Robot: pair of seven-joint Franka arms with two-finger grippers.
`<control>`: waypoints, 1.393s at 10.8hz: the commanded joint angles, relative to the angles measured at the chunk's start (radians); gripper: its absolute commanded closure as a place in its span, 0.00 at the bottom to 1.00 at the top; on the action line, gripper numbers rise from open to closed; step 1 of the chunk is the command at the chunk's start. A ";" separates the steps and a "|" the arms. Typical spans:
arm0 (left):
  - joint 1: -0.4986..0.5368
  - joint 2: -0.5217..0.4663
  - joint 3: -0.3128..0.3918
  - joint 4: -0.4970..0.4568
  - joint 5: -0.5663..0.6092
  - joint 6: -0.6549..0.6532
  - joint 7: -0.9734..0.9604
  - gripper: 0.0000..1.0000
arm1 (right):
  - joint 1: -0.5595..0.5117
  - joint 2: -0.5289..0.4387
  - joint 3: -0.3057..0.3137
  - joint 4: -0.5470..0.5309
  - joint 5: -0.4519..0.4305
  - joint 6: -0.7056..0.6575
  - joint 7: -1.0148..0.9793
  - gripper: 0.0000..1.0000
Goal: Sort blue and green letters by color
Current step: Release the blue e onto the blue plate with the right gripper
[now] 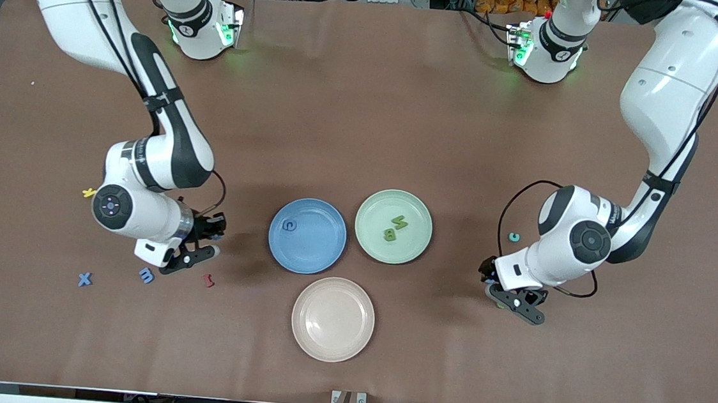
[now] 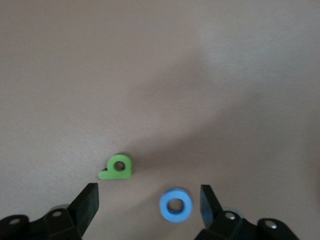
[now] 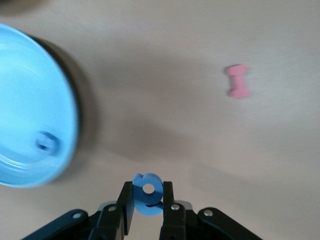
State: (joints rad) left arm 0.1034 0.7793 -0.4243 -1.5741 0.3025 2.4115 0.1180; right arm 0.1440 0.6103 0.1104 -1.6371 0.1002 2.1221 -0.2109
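Note:
My right gripper [image 1: 214,239] is shut on a blue letter [image 3: 148,192] and hangs over the table beside the blue plate [image 1: 320,253], toward the right arm's end. One blue letter [image 1: 290,225] lies in that plate. The green plate [image 1: 375,241] holds two green letters [image 1: 400,222] [image 1: 389,233]. My left gripper [image 2: 149,197] is open and low over the table, with a blue ring letter [image 2: 176,205] lying between its fingers. A green letter [image 2: 117,167] lies just past them. A blue X [image 1: 84,279] and a blue m [image 1: 146,275] lie loose near the right arm.
A beige plate [image 1: 332,319] sits nearer the camera than the other two plates. A dark red letter [image 1: 208,280] lies below my right gripper, and a yellow letter [image 1: 88,192] lies by the right arm's wrist. A small teal letter [image 1: 514,237] lies beside the left arm.

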 commanded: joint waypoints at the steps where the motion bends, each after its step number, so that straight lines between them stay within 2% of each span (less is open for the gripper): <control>1: -0.079 0.087 0.097 0.130 -0.014 -0.018 0.023 0.16 | 0.109 0.002 -0.003 0.037 0.120 -0.036 0.244 1.00; 3: -0.082 0.097 0.110 0.140 -0.022 -0.018 0.017 0.20 | 0.179 0.005 -0.003 0.049 0.162 -0.028 0.411 1.00; 6: -0.079 0.116 0.116 0.154 -0.023 -0.018 0.014 0.23 | 0.226 0.014 -0.005 0.082 0.184 -0.024 0.490 1.00; 7: -0.080 0.124 0.116 0.157 -0.023 -0.018 0.012 0.25 | 0.226 0.014 -0.005 0.082 0.185 -0.025 0.490 0.46; 8: -0.080 0.126 0.116 0.157 -0.023 -0.018 0.012 0.28 | 0.227 0.014 -0.005 0.082 0.184 -0.021 0.490 0.00; 11: -0.082 0.133 0.116 0.154 -0.025 -0.018 -0.012 0.32 | 0.217 0.014 -0.008 0.082 0.181 -0.021 0.479 0.00; 12: -0.085 0.136 0.116 0.155 -0.025 -0.018 -0.012 0.38 | 0.201 0.016 -0.014 0.082 0.171 -0.021 0.463 0.00; 13: -0.085 0.138 0.116 0.154 -0.023 -0.018 -0.014 0.54 | 0.162 0.023 -0.015 0.082 0.161 -0.021 0.418 0.00; 15: -0.085 0.136 0.116 0.154 -0.025 -0.020 -0.014 0.89 | 0.064 0.039 -0.015 0.082 0.145 -0.021 0.183 0.00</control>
State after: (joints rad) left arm 0.0347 0.8987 -0.3178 -1.4401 0.3022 2.4081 0.1108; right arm 0.3142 0.6183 0.0820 -1.5789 0.2552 2.1096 0.1783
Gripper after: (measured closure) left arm 0.555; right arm 0.000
